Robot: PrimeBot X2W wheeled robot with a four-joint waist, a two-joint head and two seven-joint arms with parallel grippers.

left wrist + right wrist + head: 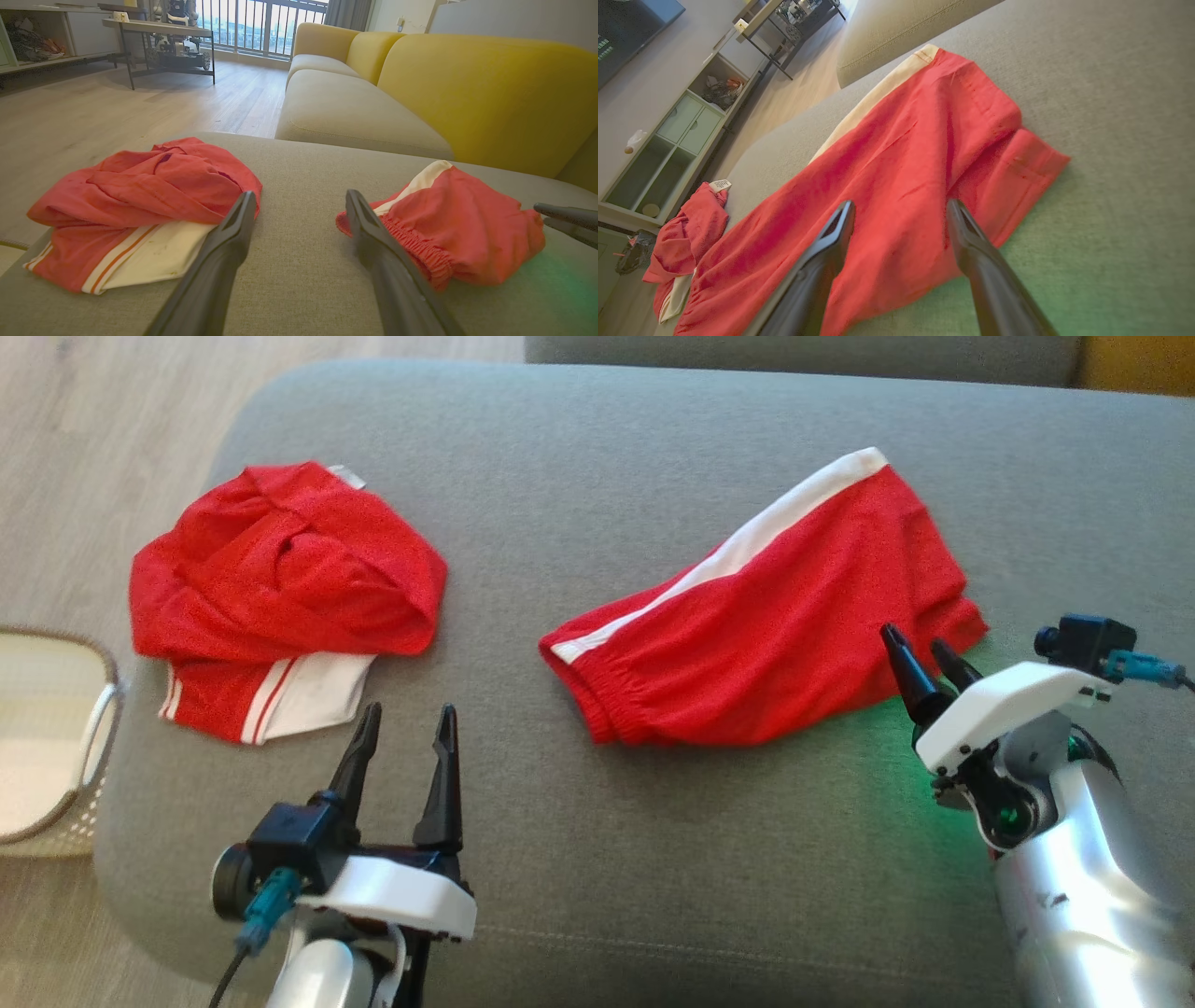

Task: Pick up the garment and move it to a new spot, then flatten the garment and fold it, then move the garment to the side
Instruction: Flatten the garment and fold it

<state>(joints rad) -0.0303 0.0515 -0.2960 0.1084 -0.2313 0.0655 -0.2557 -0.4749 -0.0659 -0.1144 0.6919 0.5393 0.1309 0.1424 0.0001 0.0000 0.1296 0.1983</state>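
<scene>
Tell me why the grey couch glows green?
Head view: a small green light on the right arm shines onto the grey fabric cushion; right wrist view: same green tint at lower right; left wrist view: a green patch beside the red white-striped shorts.

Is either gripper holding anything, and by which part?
Nothing is held: left gripper open over the cushion, right gripper open over the red shorts.
</scene>
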